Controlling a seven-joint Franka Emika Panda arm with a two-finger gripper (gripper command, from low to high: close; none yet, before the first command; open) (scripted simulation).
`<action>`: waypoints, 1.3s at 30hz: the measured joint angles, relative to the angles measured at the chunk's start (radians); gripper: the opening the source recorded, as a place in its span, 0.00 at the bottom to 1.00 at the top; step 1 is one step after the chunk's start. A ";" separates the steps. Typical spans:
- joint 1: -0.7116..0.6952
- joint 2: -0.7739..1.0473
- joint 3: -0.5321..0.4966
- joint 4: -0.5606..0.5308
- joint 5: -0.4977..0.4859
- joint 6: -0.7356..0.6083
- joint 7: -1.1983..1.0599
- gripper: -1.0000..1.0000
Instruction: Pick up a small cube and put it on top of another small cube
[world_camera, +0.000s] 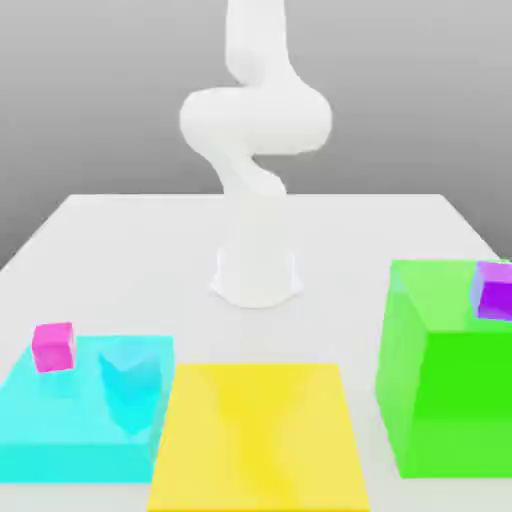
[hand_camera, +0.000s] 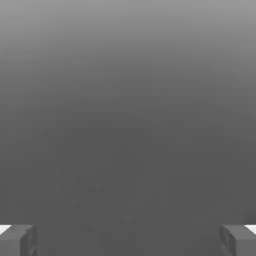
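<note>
The exterior view takes in a white table (world_camera: 120, 240) with the white arm (world_camera: 255, 150) rising from its base near the middle and bending up out of the top of the picture. Along the near edge sit three coloured blocks. On the exterior view's left lies a low cyan platform (world_camera: 60, 420), and a small pink cube (world_camera: 53, 347) rests on its far left corner; a raised cyan wedge-like shape (world_camera: 132, 385) stands on the same platform, near the pink cube but apart from it. In the middle lies a flat yellow slab (world_camera: 260, 435), just beside the cyan platform. On the exterior view's right stands a tall green block (world_camera: 440, 400), and a small purple cube (world_camera: 494, 291) sits on its top at the far right, cut by the picture's edge. The two small cubes are well apart, one on each side of the table. The hand view gives what the exterior view lacks: the gripper (hand_camera: 128, 240), whose two grey fingertips (hand_camera: 19, 241) sit at opposite corners of the picture, spread wide with nothing between them. Beyond them that camera looks onto a plain grey background.
</note>
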 joint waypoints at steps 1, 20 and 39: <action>-0.014 0.039 -0.001 0.010 -0.005 0.006 0.016 0.50; -0.210 0.731 -0.094 0.187 -0.019 0.107 0.251 0.50; -0.373 1.377 -0.119 0.349 0.152 0.276 0.307 0.00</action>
